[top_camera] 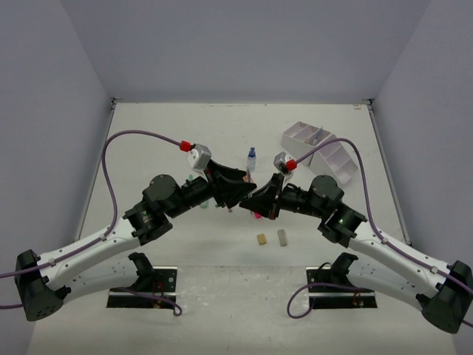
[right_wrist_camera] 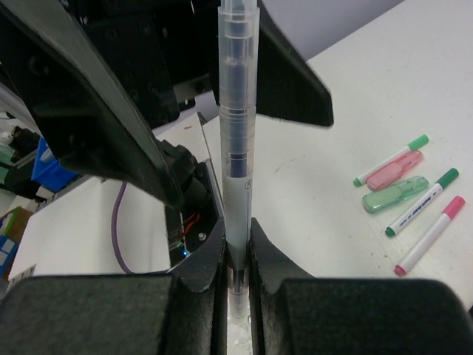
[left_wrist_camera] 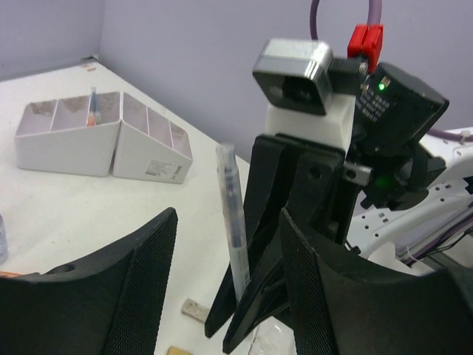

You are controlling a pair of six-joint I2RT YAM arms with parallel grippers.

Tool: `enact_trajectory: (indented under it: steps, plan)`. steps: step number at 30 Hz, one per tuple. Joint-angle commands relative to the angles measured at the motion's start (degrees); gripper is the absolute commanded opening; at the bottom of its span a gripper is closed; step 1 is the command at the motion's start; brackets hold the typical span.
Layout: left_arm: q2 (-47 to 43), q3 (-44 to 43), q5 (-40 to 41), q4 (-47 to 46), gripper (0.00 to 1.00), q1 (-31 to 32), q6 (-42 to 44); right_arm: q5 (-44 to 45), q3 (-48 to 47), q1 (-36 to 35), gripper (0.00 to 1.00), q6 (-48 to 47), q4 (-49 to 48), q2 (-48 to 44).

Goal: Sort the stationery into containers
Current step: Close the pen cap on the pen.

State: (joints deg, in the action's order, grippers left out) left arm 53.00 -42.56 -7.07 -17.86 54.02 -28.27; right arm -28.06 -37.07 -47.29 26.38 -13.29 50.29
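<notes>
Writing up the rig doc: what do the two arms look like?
Left arm and right arm: white lower links, black joints, bases and wedge-shaped, mesh-textured jaws. A purple cable runs to each wrist, ending in a red plug. Silver-grey wrist camera on a white mount; green status light.

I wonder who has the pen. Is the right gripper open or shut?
Shut. In its wrist view the right gripper pinches the pen from both sides, with no gap showing.

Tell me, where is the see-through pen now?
Seen from the right wrist, the clear plastic pen stands upright, pinched in the right hand, close to the open left hand.
</notes>
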Motion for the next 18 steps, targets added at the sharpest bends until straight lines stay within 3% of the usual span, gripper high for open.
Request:
enact_trajectory:
  steps: [1,5,18]
  plan:
    - [-0.96,-5.22,2.71,2.30,0.60,0.03,3.48,0.37,-3.03,-1.69,0.00,-2.34,0.31,-0.01]
    - [-0.32,-6.61,2.51,2.48,0.56,0.03,3.21,0.77,-3.55,-2.57,0.00,-2.95,1.12,0.05]
    - [0.44,-6.53,0.08,1.85,0.17,0.03,1.43,2.78,-4.91,-3.07,0.00,-3.97,2.84,-0.54]
